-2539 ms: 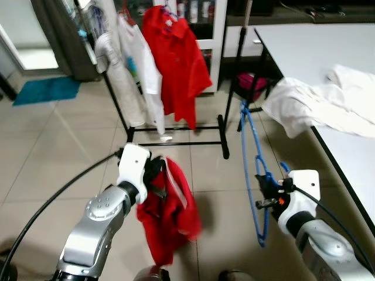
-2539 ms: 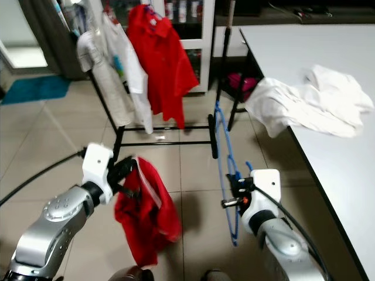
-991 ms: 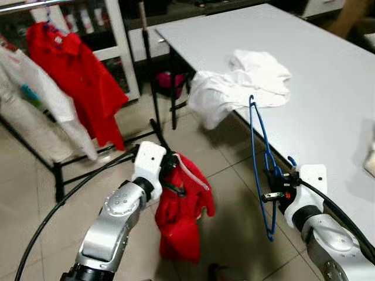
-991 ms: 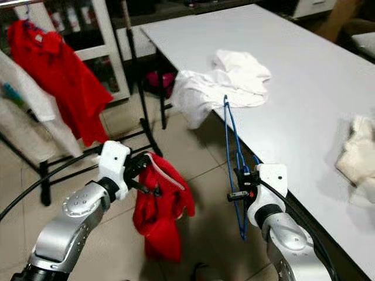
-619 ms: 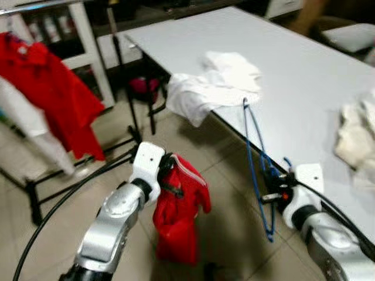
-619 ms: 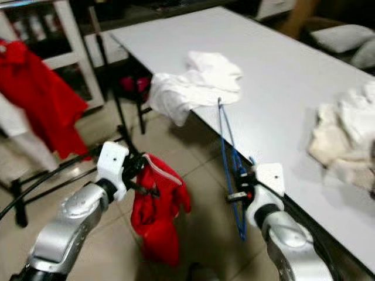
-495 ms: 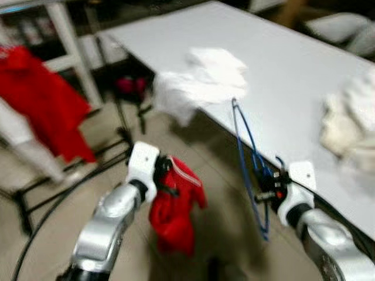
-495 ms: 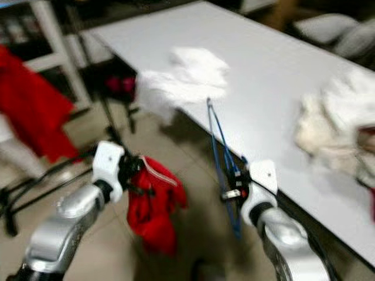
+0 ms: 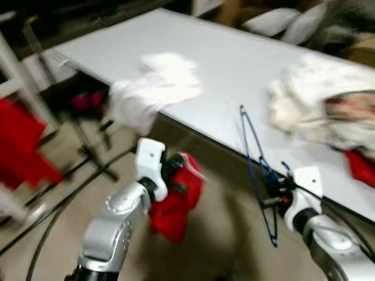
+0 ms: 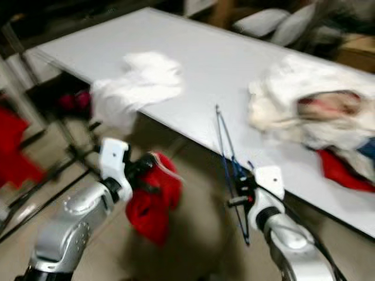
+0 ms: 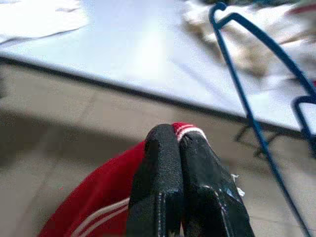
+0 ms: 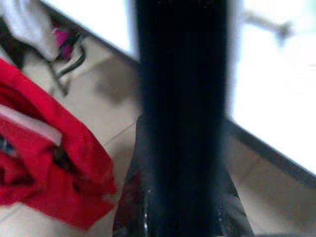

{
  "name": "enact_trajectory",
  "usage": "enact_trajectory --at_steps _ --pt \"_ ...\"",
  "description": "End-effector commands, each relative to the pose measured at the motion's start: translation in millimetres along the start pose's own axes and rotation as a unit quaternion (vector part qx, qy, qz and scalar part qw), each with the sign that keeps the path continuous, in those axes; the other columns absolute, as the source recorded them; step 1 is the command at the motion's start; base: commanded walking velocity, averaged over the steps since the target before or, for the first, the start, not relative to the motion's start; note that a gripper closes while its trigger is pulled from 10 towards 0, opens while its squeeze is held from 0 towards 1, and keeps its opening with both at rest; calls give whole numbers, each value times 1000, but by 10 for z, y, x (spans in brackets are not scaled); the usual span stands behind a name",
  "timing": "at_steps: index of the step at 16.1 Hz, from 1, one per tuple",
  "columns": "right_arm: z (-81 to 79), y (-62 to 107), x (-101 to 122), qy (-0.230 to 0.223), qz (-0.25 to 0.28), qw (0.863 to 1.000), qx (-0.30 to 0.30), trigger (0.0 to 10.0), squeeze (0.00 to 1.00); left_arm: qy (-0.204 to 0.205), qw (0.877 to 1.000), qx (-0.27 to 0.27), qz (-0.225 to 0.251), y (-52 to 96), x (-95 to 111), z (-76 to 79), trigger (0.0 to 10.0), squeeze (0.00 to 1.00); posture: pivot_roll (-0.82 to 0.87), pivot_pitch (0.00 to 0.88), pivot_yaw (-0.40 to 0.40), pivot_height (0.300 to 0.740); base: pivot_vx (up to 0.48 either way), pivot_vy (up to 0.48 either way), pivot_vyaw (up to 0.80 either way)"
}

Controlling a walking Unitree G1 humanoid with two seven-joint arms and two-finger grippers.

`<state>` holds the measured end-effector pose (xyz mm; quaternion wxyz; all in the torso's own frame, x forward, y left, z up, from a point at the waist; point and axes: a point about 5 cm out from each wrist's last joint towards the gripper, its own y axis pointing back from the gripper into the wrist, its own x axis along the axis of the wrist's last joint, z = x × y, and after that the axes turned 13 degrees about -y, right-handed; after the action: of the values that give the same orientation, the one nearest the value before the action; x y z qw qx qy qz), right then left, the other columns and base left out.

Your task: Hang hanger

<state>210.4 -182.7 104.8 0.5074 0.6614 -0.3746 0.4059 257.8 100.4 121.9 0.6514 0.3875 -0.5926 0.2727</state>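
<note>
Before you stretches a long white table with a dark edge, running from upper left to lower right over a beige tiled floor; the head views are blurred. On the table lie a crumpled white cloth that droops over the near edge, and further right a larger heap of pale laundry with red pieces showing in it. Pale cushions sit beyond the table's far end. At the left edge you see red fabric and dark metal legs on the floor.

Your left gripper is raised in front of the table's near edge, its two black fingers pressed together on the white-trimmed collar of a bunched red shirt, which hangs down from the fingers above the floor.

Your right gripper is up at the table's near edge, to the right of the shirt and apart from it. The thin blue wire hanger stands nearly upright in its grasp: the fingers are closed on the wire low on the frame, the upper part rises in front of the tabletop, and the lower end points down past the gripper toward the floor. In the right wrist view the hanger looks like one dark blurred column.
</note>
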Motion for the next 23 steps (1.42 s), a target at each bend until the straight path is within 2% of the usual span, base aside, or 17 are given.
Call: enact_trajectory --at_steps 1,3,6,8,11,15,18,20,22,23 --pt "-59 2 16 1 7 1000 11 10000 0 -22 999 26 -13 37 4 -86 10000 0 40 46 48 740 0 0 -800" --pt "-50 9 -5 4 3 1000 7 10000 0 -69 996 41 -36 46 -78 -130 10000 0 39 48 45 740 0 0 -800" --pt "-49 1 -20 11 -4 1000 9 10000 0 -67 996 51 -31 89 -74 -140 10000 0 44 53 41 740 0 0 -800" --pt "-47 -1 -32 18 -11 1000 13 10000 0 -95 994 46 -18 100 -63 -121 10000 0 42 48 39 740 0 0 -800" --pt "-42 31 -43 51 -23 998 32 10000 0 -82 995 43 -23 93 -87 -114 10000 0 33 39 44 740 0 0 -800" --pt "-24 102 98 71 11 995 74 10000 0 -97 995 31 2 75 -15 -120 10000 0 30 25 53 740 0 0 -800" --pt "8 179 246 96 31 988 121 10000 0 -133 991 11 9 105 36 -132 10000 0 34 26 60 740 0 0 -533" --pt "33 247 299 128 23 980 153 10000 0 -136 990 6 20 125 84 -140 10000 0 37 32 59 740 0 0 0" --pt "47 319 333 141 10 973 180 10000 0 -132 991 10 25 135 119 -164 10000 0 38 36 57 740 0 0 0" --pt "71 389 366 157 -6 966 206 10000 0 -127 991 6 32 141 158 -170 10000 0 40 38 56 740 0 0 0"
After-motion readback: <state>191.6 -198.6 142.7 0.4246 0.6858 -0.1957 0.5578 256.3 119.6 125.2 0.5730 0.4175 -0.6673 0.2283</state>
